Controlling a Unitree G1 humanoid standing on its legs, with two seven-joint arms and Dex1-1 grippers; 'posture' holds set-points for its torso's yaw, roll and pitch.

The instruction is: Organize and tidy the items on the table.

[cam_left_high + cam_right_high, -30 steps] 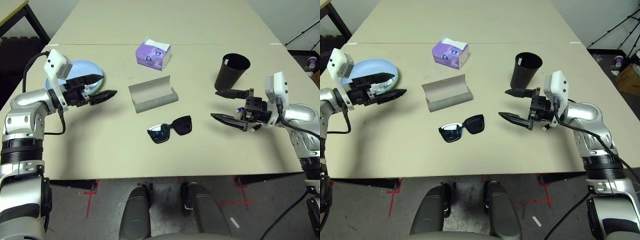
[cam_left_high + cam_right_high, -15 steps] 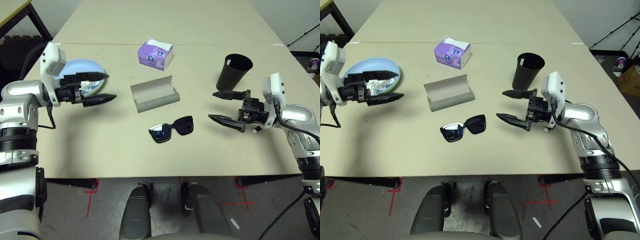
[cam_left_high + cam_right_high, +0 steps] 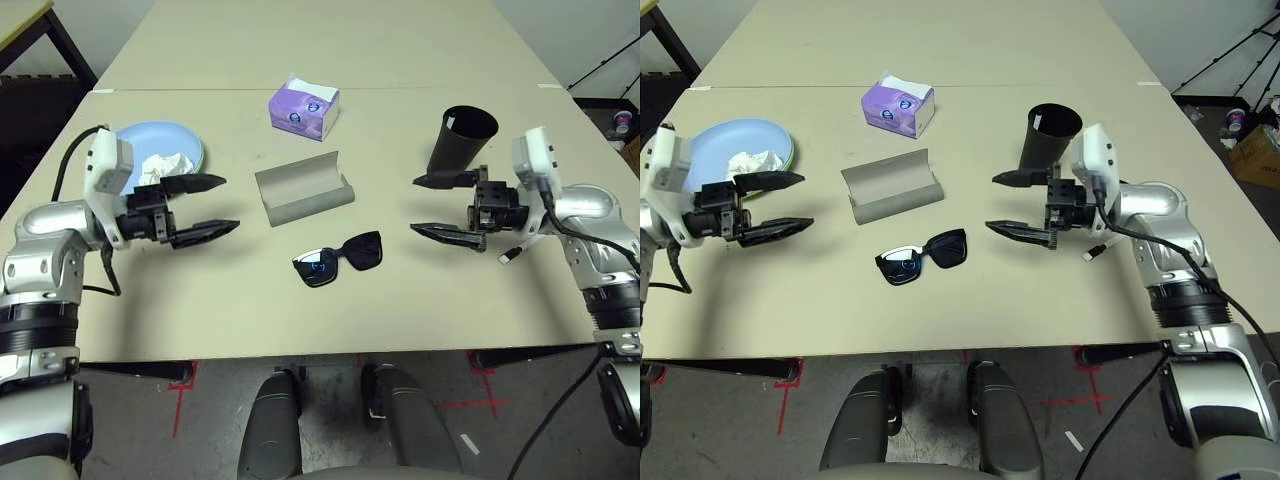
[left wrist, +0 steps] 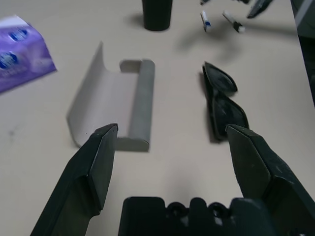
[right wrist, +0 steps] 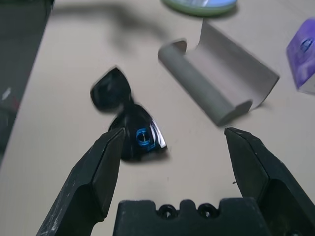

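A pale blue plate [image 3: 140, 146] with a crumpled white tissue [image 3: 166, 166] on it sits at the table's left; a green rim shows under it in the right wrist view. The grey glasses case [image 3: 303, 188] lies open at the centre, and the black sunglasses [image 3: 340, 259] lie in front of it. The black cup [image 3: 461, 140] stands to the right. Two white pens [image 4: 205, 20] lie beside it. My left gripper [image 3: 231, 203] hovers open just right of the plate, pointing at the case. My right gripper [image 3: 414, 206] is open and empty in front of the cup, pointing at the sunglasses.
A purple tissue box [image 3: 304, 106] stands behind the case near the table's seam [image 3: 400, 88]. One pen [image 3: 512, 254] lies under my right forearm. The near edge of the table [image 3: 330, 345] runs in front of the sunglasses.
My left gripper has drawn back off the plate toward the near side, uncovering the tissue. My right gripper has shifted slightly left, toward the sunglasses. Both stay open.
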